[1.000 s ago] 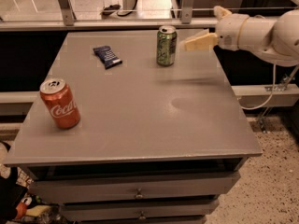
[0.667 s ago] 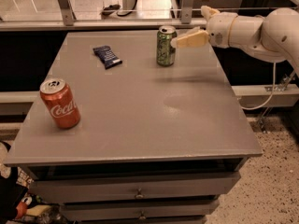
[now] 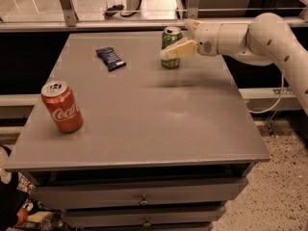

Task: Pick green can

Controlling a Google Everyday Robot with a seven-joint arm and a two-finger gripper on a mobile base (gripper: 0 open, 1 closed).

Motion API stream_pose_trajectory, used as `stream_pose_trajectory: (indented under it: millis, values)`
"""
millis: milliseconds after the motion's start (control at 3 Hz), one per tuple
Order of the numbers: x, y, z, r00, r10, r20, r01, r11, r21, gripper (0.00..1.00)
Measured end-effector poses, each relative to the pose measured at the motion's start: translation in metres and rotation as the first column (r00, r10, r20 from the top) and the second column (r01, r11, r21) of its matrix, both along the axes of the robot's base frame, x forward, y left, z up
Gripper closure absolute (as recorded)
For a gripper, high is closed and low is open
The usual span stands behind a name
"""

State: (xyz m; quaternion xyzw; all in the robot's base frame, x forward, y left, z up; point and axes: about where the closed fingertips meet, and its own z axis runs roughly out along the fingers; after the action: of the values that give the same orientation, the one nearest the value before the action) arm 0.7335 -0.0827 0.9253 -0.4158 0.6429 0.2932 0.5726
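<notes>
The hand (image 3: 176, 38) had moved left, spread wide around the green can (image 3: 171, 34). The can stood upright, mottled, silver-topped.

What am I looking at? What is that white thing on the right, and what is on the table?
That is a robot arm, coming in from the right. At its end is the gripper, its hand, right at the green can near the table's far edge; it is open and does not grip the can. One camera looks down on the grey table from the front. Also there: a red Coca-Cola can standing front left, and a dark blue snack packet lying back left.
</notes>
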Motion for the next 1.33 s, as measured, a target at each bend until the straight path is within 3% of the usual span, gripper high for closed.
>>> stream_pose_trajectory:
  millis: [333,1333]
  values:
    - [0.0,0.0001,0.0,1.0,0.0,0.0,0.0,1.0,0.0,0.0]
    - [0.007,0.0,-0.0087,0.9982,-0.002,-0.059,0.006,0.998,0.062,0.0]
